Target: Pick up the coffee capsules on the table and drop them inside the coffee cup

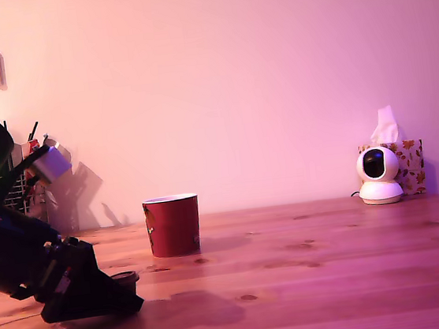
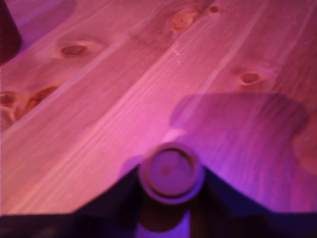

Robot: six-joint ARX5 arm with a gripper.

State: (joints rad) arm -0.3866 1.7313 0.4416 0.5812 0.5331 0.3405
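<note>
Gripper: the gripper [image 1: 111, 292] sits low at the lower left of the exterior view, right down at the counter [image 1: 336, 278]. In the wrist view its dark fingers [image 2: 114, 198] run up on either side of a capsule, so I judge it clenched on that capsule, though the contact itself is blurred.

Capsule in the gripper: a round-rimmed capsule [image 2: 171, 172] shows at the lower centre of the wrist view, its flat end facing the camera. In the exterior view a small dark rimmed shape [image 1: 125, 278] at the gripper's tip looks like the same capsule. Its colour cannot be told under the pink light.

Long axis: the capsule seems to stand with its axis roughly upright; whether it rests on the wood or is just clear of it cannot be told.

Other capsule: none is visible in either view.

Coffee cup: the coffee cup [image 1: 173, 225] stands upright left of centre in the exterior view, open mouth up.

Cup contents: the inside is hidden from this low angle; cannot tell whether it holds anything.

Key relation: the cup lies toward the exterior view's right of the gripper and further back, near but apart, its rim well above the gripper's present height. The coming move would need a lift above the rim, then a short carry over the mouth.

Background: a mesh pen holder [image 1: 21, 195] at far left, a small white camera [image 1: 379, 176] and a tissue box [image 1: 411, 160] at right, all well apart from the cup.
</note>
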